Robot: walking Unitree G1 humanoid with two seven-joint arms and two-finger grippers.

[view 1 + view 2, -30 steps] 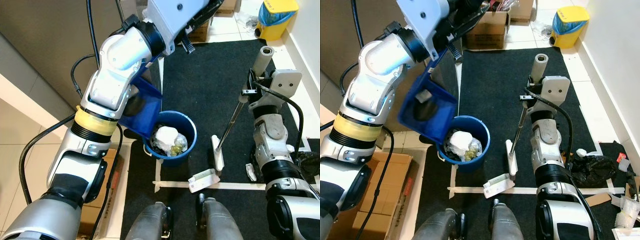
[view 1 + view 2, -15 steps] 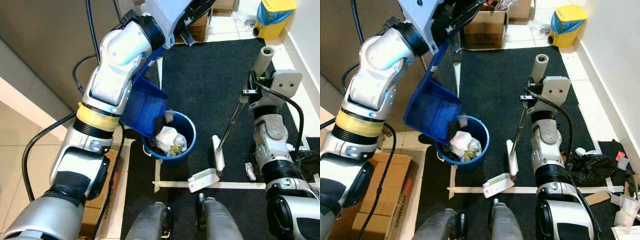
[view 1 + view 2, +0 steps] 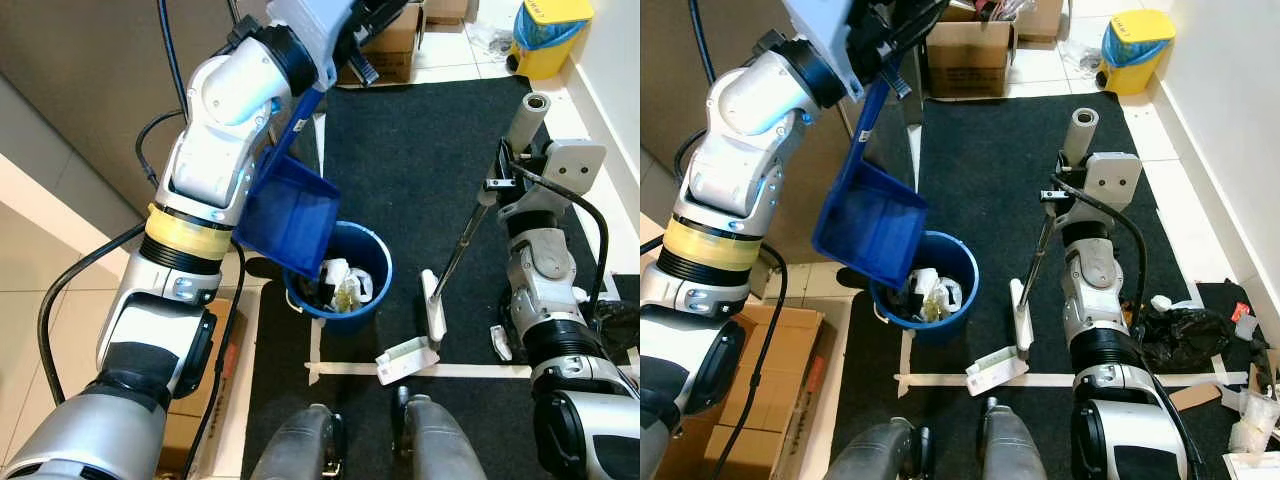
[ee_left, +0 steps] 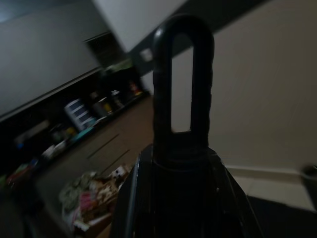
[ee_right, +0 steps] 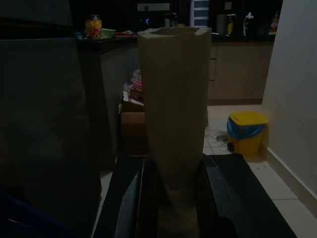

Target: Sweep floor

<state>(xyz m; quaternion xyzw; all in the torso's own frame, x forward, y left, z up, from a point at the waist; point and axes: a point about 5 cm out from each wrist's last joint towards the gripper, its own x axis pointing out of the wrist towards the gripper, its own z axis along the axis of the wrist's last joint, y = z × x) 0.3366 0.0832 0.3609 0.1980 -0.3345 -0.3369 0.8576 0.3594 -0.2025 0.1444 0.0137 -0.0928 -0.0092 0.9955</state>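
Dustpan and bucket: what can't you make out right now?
- Bucket: the far-left part of its inside, covered by the dustpan in both eye views.
- Dustpan: its underside, turned away.
- Left wrist view: dark; the dustpan handle blocks the middle.

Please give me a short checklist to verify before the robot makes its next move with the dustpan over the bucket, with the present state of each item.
1. Blue plastic dustpan tilted, lip over the round blue bucket: ok.
2. Left gripper shut on the dustpan's handle: ok.
3. Rubbish inside the bucket, none on its rim: ok.
4. Dustpan fully emptied: ok, its inside is in view and bare.
5. Right gripper shut on the beige-handled broom, broom head resting on the black mat: ok.
6. Floor swept: not ok, a white carton lies on the white tape line.
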